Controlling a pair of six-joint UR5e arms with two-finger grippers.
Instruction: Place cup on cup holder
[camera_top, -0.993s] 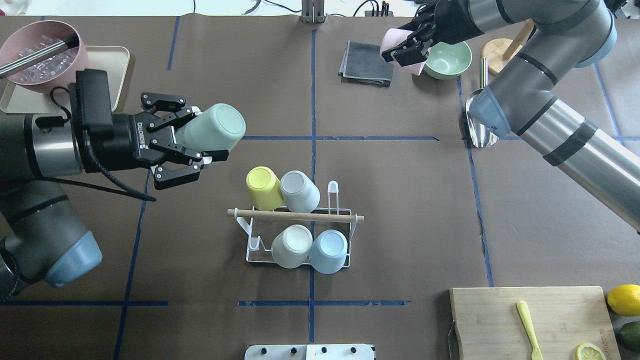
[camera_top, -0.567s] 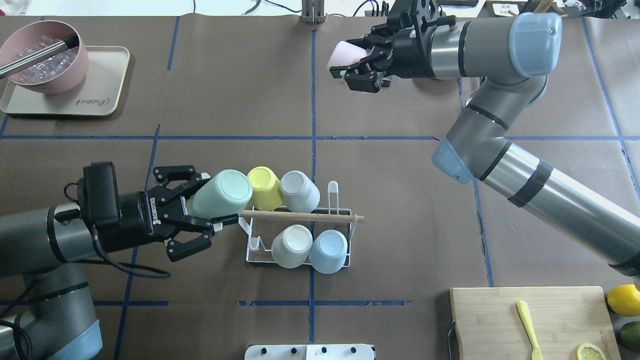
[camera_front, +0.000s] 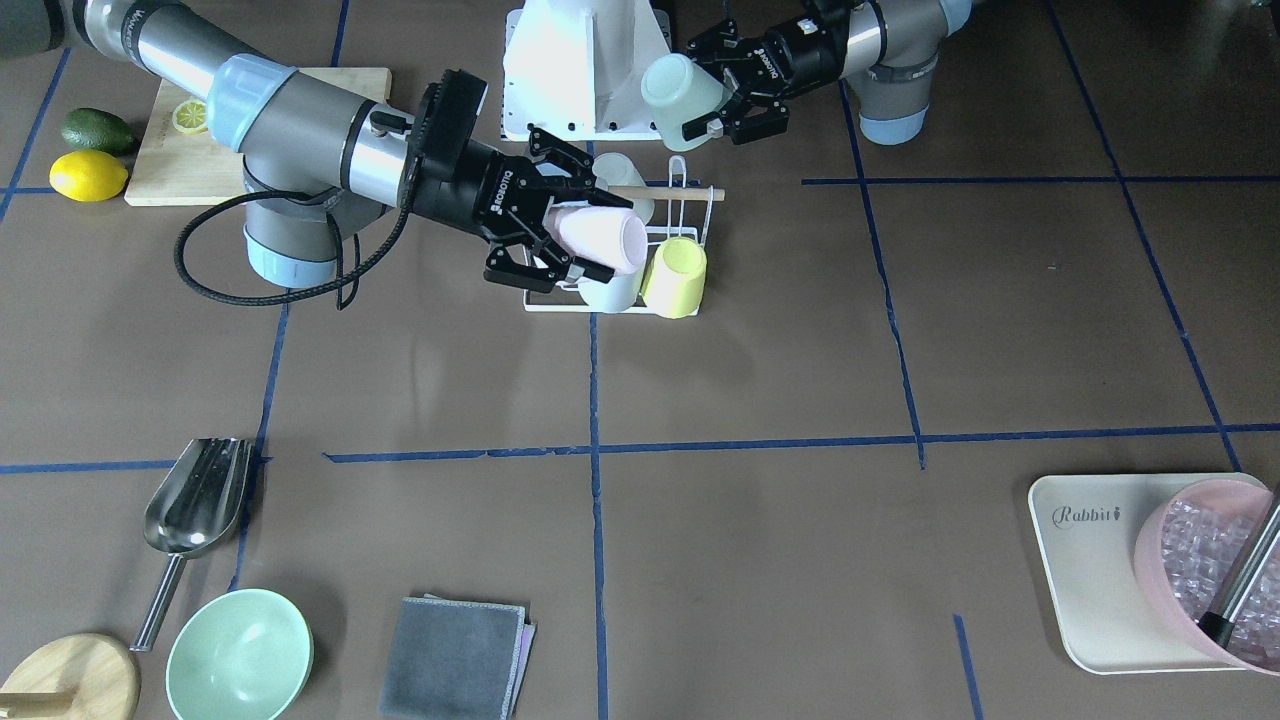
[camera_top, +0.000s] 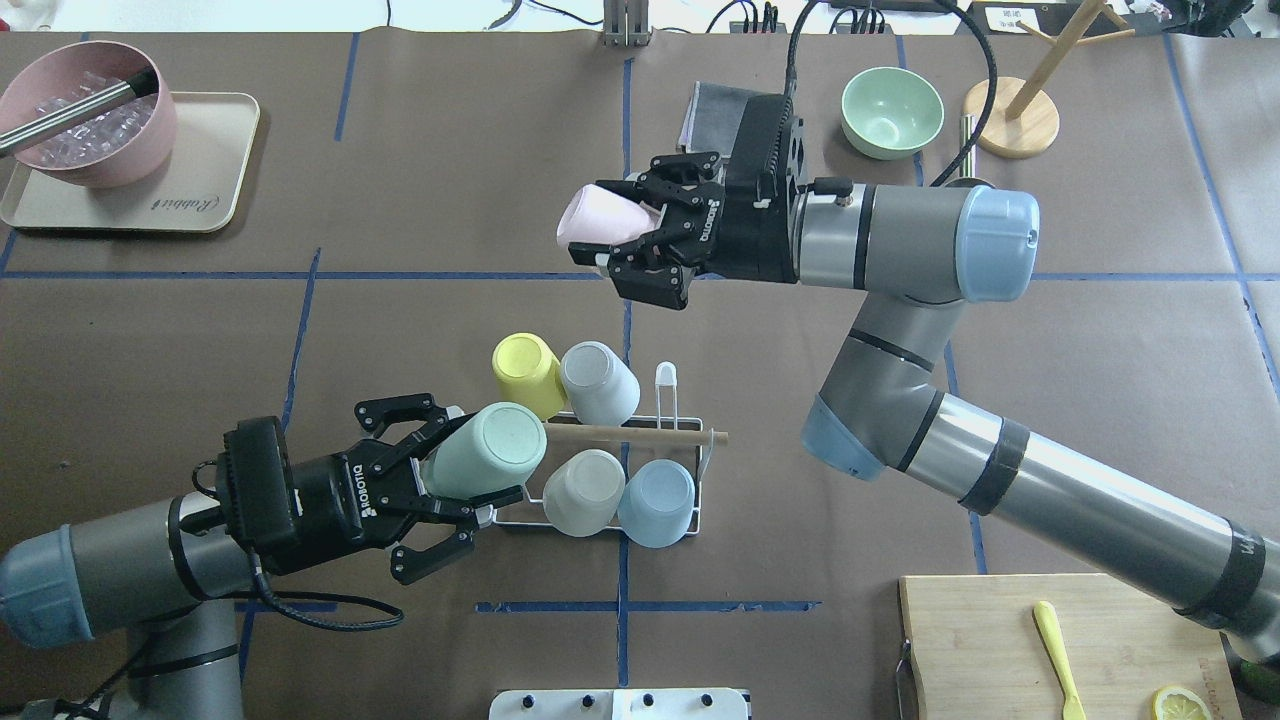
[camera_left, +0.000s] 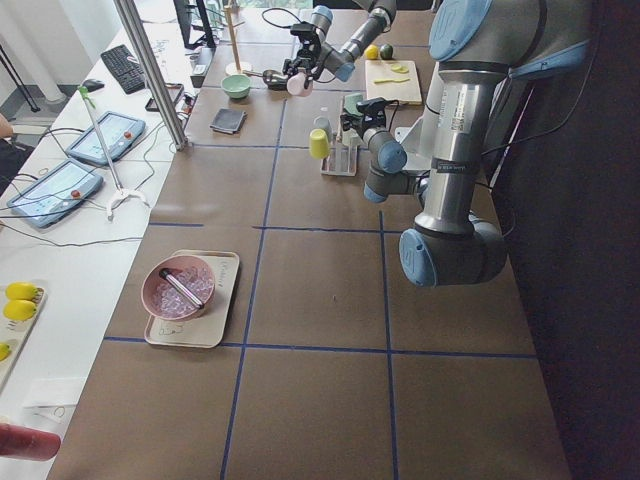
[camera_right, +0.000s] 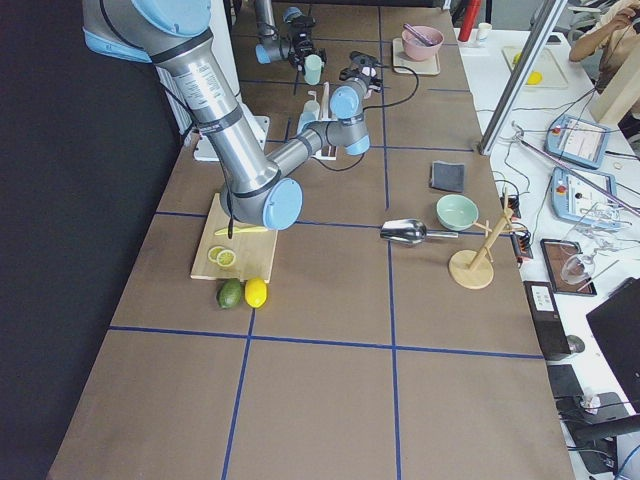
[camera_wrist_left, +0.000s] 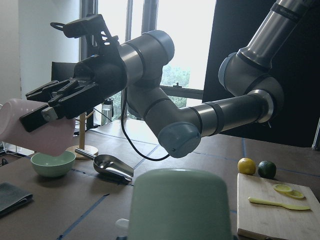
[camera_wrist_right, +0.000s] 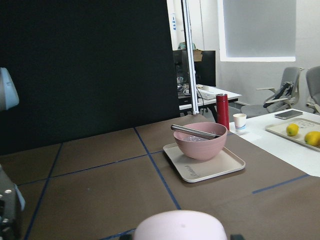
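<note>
Nearest me, the left pincer (camera_top: 470, 460) is closed round the tilted, base-up mint-green plastic cup (camera_top: 490, 448), over the near-left corner of the white wire cup holder with the wooden rod handle (camera_top: 666, 395). I reckon the trick is lining its mouth up with whatever prong is free underneath and lowering straight, clear of the off-white cup (camera_top: 583, 490) beside it. Farther out, the right pincer (camera_top: 615, 228) grips a pale pink cup (camera_top: 588, 218) in the air, well apart from the holder, so I'd hold it back.

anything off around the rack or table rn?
Nothing stands out: four cups sit inverted on the cup holder, nothing spilled or fallen. The left gripper holds a mint cup at the holder's left end; the right gripper holds a pink cup above the table beyond it.
</note>
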